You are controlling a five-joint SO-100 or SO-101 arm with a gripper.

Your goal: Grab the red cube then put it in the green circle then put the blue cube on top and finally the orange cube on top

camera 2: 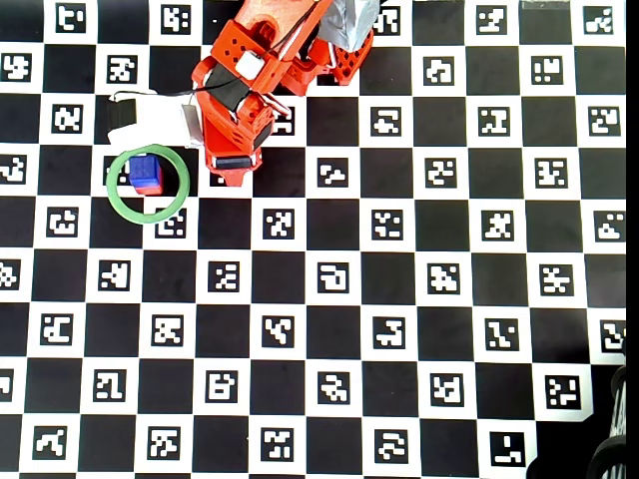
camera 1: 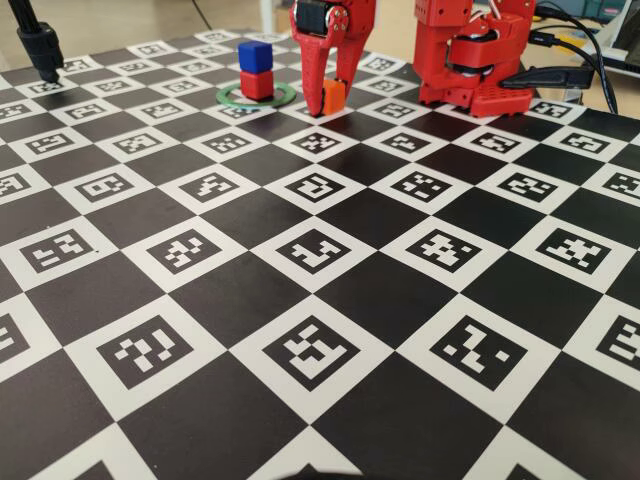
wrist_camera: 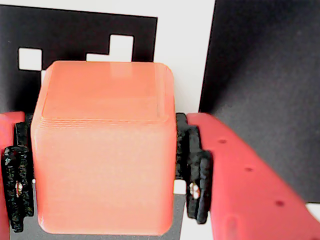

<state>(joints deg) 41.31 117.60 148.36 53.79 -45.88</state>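
The blue cube [camera 1: 255,56] sits on top of the red cube [camera 1: 257,86] inside the green circle [camera 1: 228,100] at the far side of the board. From overhead the blue cube [camera 2: 146,172] hides most of the red cube [camera 2: 151,188] within the ring [camera 2: 112,195]. My gripper [camera 1: 331,100] stands just right of the ring, pointing down, shut on the orange cube [camera 1: 333,96] at or just above the board. In the wrist view the orange cube [wrist_camera: 105,150] fills the space between the black pads [wrist_camera: 194,170] of the gripper [wrist_camera: 104,170]. From overhead the arm hides the orange cube.
The board is a black-and-white chequer of markers. The red arm base [camera 1: 470,60] stands at the far right with cables beside it. A black stand [camera 1: 40,45] is at the far left corner. A white part [camera 2: 150,115] is mounted on the arm.
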